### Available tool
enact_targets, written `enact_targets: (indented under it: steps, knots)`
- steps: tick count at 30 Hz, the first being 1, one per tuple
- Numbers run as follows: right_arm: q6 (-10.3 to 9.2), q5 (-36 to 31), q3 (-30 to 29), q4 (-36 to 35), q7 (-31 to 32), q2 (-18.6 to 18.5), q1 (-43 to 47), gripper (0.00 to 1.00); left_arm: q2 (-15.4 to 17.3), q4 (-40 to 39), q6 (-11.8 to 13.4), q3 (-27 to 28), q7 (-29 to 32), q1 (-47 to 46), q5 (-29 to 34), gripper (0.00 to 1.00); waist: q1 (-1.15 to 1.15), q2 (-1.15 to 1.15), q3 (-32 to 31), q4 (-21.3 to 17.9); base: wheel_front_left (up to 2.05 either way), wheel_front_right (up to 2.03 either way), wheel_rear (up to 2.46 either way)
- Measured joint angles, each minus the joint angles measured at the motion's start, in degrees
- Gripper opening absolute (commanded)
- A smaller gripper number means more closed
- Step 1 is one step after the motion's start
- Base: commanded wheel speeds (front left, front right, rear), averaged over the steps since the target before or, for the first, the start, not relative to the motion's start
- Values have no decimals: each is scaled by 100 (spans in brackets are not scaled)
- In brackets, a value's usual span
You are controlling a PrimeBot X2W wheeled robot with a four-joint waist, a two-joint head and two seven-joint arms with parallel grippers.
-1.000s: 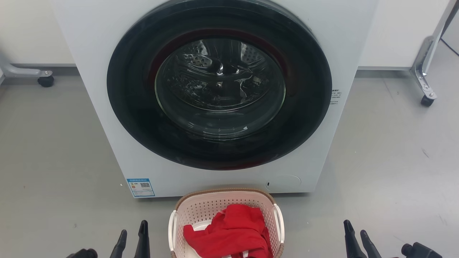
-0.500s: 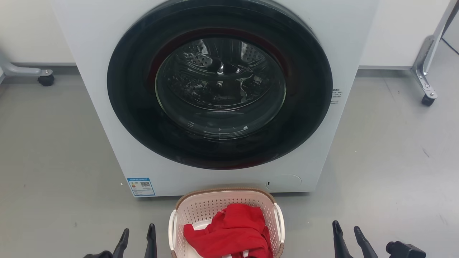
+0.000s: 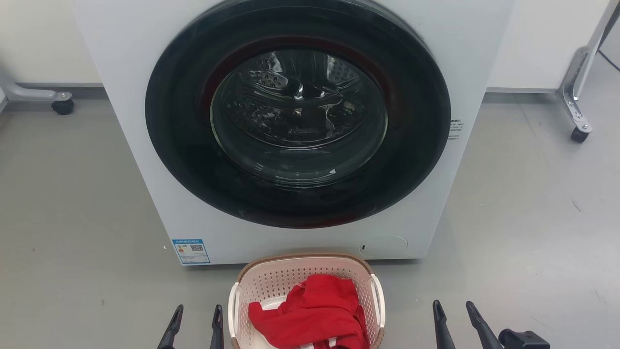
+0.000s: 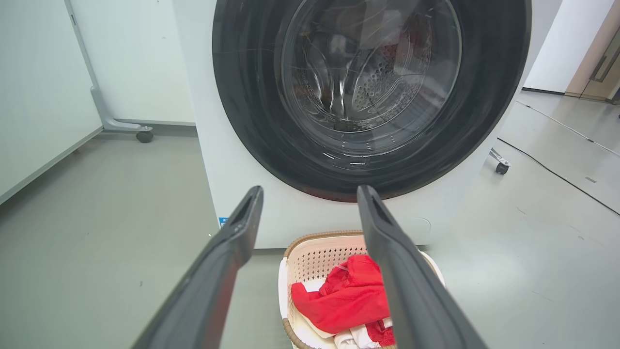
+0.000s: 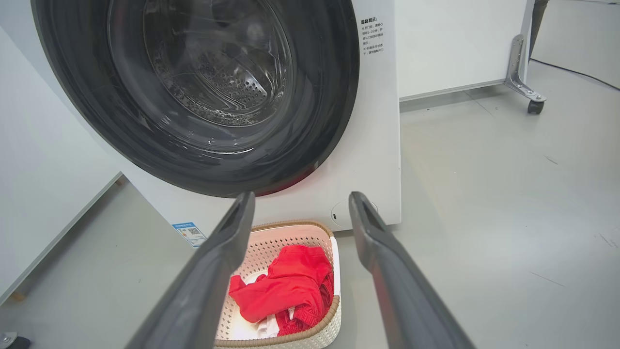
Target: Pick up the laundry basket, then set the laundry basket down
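1. Head view: left gripper (image 3: 199, 310) at the lower edge, two dark fingers spread to a moderate gap, nothing held between them.
2. Right gripper (image 3: 454, 305) also at the lower edge, fingers likewise parted and empty.
3. Laundry basket (image 3: 281, 283) sits on the grey floor (image 3: 72, 218) between the two grippers. It is much closer to the left one and upright.
4. Left gripper's inner finger is just beside the basket's left handle (image 3: 233, 310); a thin strip of floor shows between them.
5. Right gripper stands well apart from the right handle (image 3: 378, 300), with bare floor between.
6. Inside the basket: a crumpled red garment (image 3: 310, 315) lying over white cloth (image 3: 271, 305).
7. Ahead of both grippers, just beyond the basket's far rim: white washer (image 3: 135, 121), its round dark door (image 3: 298, 116) shut, drum visible through the glass. Blue label (image 3: 191, 251) at its lower corner, ahead of the left gripper.
8. Left wrist view: basket lies ahead of and below the fingertips, toward the inner finger, which hides part of it.
9. Right wrist view: basket lies ahead and below, off toward the inner finger, whose tip overlaps the rim in that view.
10. Wheeled frame legs (image 3: 579, 133) stand far ahead, out to either side of the washer.
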Motion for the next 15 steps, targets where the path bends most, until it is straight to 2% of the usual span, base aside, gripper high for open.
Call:
enact_targets:
  steps: [11, 15]
  knots:
    - [-138, -846, 245, -62, -248, 1, 1, 100, -7, -69, 127, -130, -247, 18, 829, 100, 0, 0, 18, -1, 0, 0, 0]
    - [-178, -969, 261, -66, -253, 1, 2, 100, -19, -79, 164, -137, -250, 20, 886, 100, 0, 0, 19, -1, 0, 0, 0]
